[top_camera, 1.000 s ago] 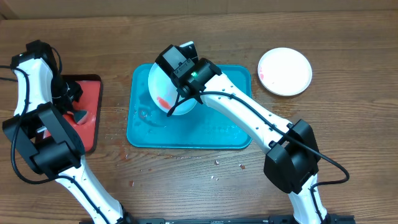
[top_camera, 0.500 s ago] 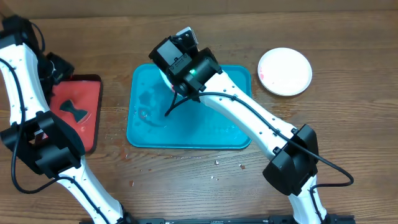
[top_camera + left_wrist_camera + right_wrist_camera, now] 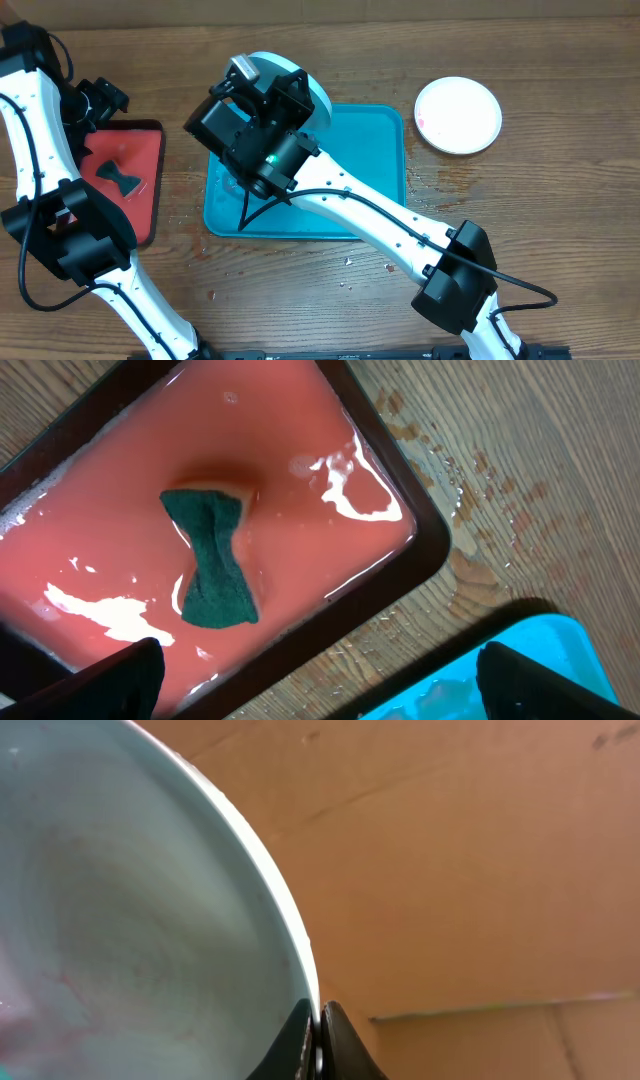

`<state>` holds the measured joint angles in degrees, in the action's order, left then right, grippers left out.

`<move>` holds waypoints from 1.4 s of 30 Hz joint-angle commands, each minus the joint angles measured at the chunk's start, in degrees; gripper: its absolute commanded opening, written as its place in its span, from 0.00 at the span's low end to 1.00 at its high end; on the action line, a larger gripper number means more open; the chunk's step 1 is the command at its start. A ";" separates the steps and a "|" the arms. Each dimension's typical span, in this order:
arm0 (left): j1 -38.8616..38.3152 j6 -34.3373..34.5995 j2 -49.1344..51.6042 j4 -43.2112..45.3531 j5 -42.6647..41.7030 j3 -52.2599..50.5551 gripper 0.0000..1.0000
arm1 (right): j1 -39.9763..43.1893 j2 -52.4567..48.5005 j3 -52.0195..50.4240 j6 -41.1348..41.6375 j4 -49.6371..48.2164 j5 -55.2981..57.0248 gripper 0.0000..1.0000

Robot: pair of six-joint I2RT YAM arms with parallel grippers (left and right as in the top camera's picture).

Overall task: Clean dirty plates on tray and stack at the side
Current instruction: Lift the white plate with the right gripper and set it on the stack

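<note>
Wood-grain desk (image 3: pixel 560 250) carries all items, and a brown cardboard wall (image 3: pixel 480 870) closes the far side. Water patches (image 3: pixel 455 475) lie on the desk between the two trays, and small crumbs (image 3: pixel 350 262) sit nearer its front edge.

Current state: I see the right gripper (image 3: pixel 320 1045) pressed together on the rim of the small round pale aqua plastic plate (image 3: pixel 305 88), holding it in the air over the middle of the far edge of the large teal-blue rectangular plastic tray (image 3: pixel 375 190). Faint pink traces show on the plate's inner face. The small round white plastic plate (image 3: pixel 458 115) rests on the desk to the right of that tray and apart from it, with a red mark at its left edge. The left gripper (image 3: pixel 325 675) is spread wide and empty above the smaller red tray with a dark rim (image 3: pixel 420 550), where the dark green bow-shaped sponge (image 3: pixel 210 565) lies free in pink liquid.

Hazards, in my judgement:
1. The grip is on the rim only, and the plastic looks wet. The plate may pivot or slip out and fall.
2. Carrying it sideways may drip onto the desk.
3. Stacking it on the marked white plate would transfer soil.
</note>
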<state>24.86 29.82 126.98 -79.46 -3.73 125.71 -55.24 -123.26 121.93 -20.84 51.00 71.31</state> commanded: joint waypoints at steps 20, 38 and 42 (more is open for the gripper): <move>-0.13 -0.46 -0.35 0.20 -0.76 0.07 1.00 | 8.92 3.76 1.16 13.66 5.86 -23.06 0.04; -0.13 -0.46 -0.35 0.20 -0.76 0.07 1.00 | 59.25 1.62 -4.07 37.11 17.92 -80.26 0.04; -0.15 -0.46 -0.35 0.20 -0.74 0.07 1.00 | 64.57 1.62 -9.77 40.44 16.00 -80.41 0.04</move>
<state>24.86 29.82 126.98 -79.31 -4.12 125.71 8.32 -121.36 114.39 15.57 67.66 -5.15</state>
